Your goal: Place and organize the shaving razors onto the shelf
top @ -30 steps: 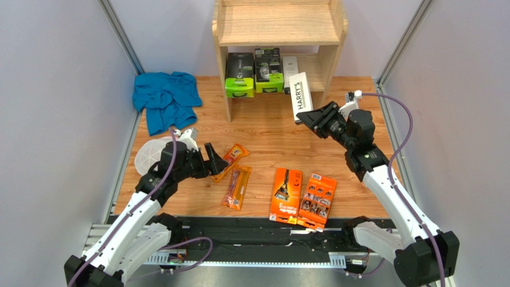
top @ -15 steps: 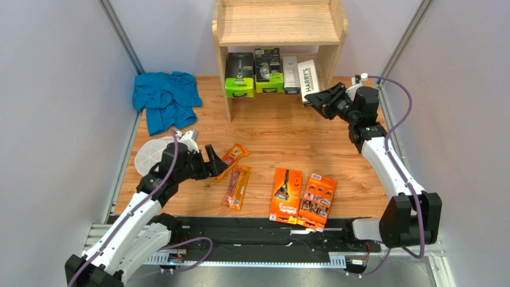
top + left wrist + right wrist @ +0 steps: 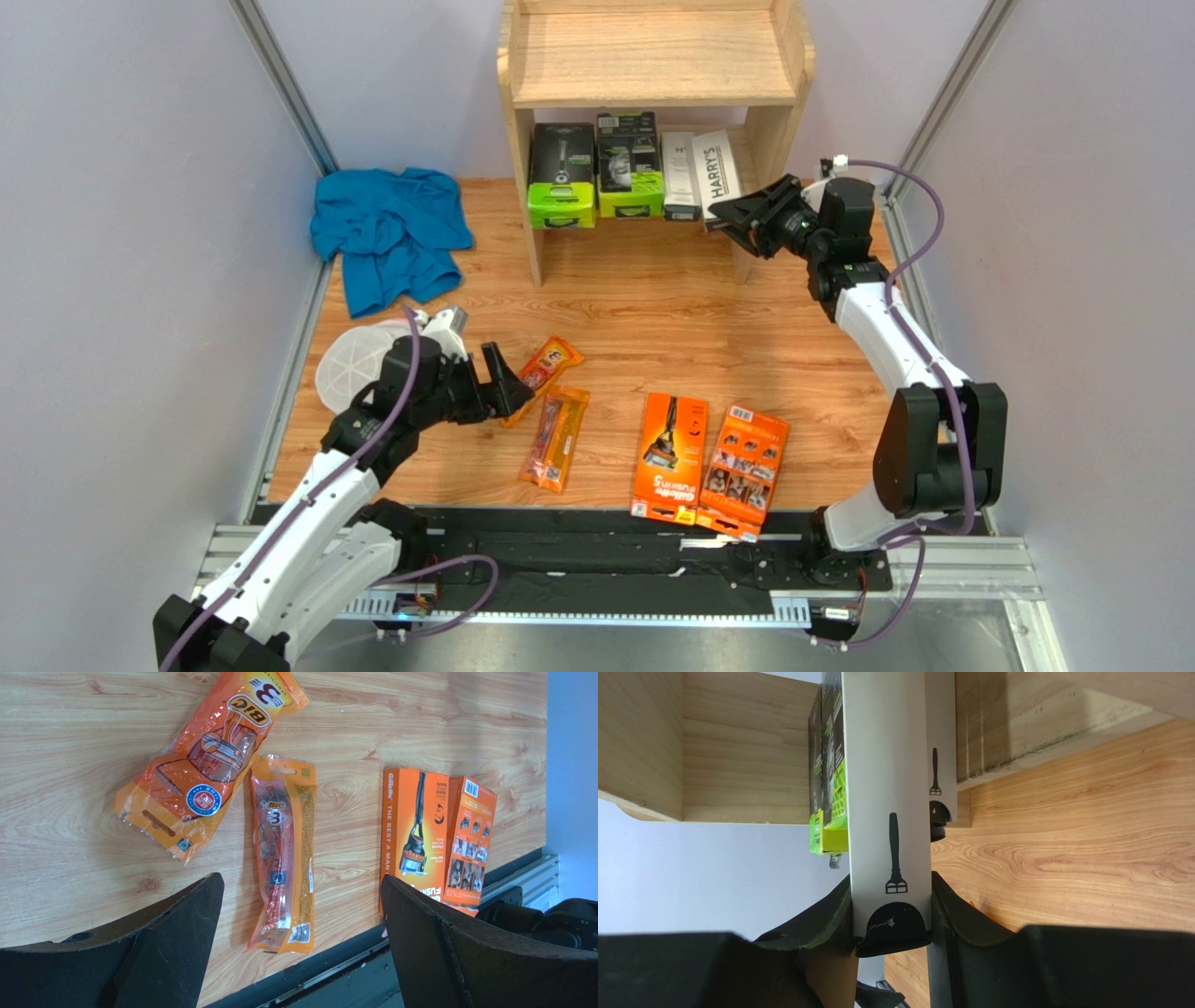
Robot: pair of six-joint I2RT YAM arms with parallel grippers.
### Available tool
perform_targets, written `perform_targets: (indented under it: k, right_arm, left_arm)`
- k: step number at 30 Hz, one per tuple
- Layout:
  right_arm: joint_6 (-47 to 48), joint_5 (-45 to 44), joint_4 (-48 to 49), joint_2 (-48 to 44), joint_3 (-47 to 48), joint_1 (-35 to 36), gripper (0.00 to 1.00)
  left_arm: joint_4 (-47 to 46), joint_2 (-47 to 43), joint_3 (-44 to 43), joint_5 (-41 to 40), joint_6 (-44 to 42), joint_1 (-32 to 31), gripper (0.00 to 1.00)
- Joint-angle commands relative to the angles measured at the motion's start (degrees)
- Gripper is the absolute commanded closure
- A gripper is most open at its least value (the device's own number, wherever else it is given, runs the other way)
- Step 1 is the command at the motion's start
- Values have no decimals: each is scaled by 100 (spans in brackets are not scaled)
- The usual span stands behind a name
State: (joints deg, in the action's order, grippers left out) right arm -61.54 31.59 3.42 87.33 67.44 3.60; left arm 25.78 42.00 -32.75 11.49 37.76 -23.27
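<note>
My right gripper [image 3: 739,219] is shut on the white HARRY'S box [image 3: 721,168], holding its near end [image 3: 889,812] inside the wooden shelf's [image 3: 645,63] lower tier, beside the other white box [image 3: 679,174]. My left gripper [image 3: 501,378] is open and empty, hovering over two orange blister packs [image 3: 542,371] [image 3: 557,438]; in the left wrist view they lie between and ahead of my fingers, one tilted [image 3: 203,763] and one narrow [image 3: 284,850]. Two flat orange boxes [image 3: 671,457] [image 3: 744,471] lie near the front edge, also in the left wrist view [image 3: 414,833].
Two green-and-black packs [image 3: 561,174] [image 3: 629,164] stand at the left of the lower tier. A blue cloth [image 3: 390,228] lies at the back left. A white mesh disc [image 3: 347,361] lies by my left arm. The black rail [image 3: 603,560] runs along the front.
My right gripper has carried the HARRY'S box from above the table to the back, into the shelf's lower tier beside the other white box. The left arm has barely moved.
</note>
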Motion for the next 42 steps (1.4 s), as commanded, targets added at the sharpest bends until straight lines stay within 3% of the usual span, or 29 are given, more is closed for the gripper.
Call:
perform_targets:
  k: [1,8,20,30,42]
  right_arm:
    - [-174,75,396,39,112,-34,81]
    - [-192,75,476,231,164,-96,76]
    - [-297,259,493,715,445,-149,54]
    - [-245,102,590,355,103,-166,28]
    - [-174,84,264,-75,-178,-184,27]
  left_arm:
    - [23,-78,-47,73,-199,-11,9]
    - [24,-78,-38,143,-216,-20,9]
    - [6,-86,23,249,-207,-20,10]
    - [-38,-139,146,310,-181,-11,11]
    - [-117,-139,243,363,-155,-20,11]
